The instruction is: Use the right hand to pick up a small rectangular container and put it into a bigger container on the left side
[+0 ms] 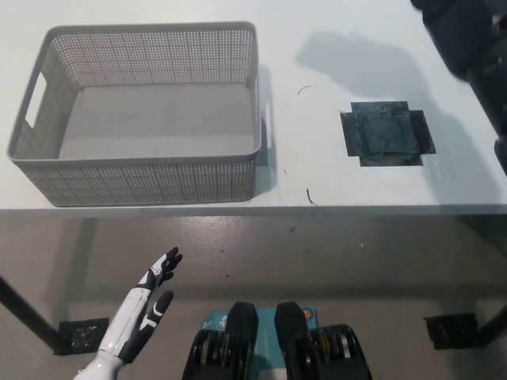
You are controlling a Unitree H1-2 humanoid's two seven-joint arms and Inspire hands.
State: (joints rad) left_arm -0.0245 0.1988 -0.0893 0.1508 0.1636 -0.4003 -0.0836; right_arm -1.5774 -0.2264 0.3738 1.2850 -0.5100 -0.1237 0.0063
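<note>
Grey mesh plastic is forming the big basket [142, 111], which is sitting empty on the left part of the white bench [317, 182], its long side running along the front edge. To its right, well apart from it, a dark square patch [386, 133] is lying flat on the bench top, with a soft shadow [356, 59] falling on the surface behind it. The black right arm [467, 39] is showing only at the upper right corner, reaching out past the top edge; its hand is lying outside the picture, so I cannot tell what it is doing or holding. The small container is not showing anywhere in the head view. The white left hand [146, 301] is held out in front of the bench's front edge at lower left, fingers spread apart and holding nothing.
</note>
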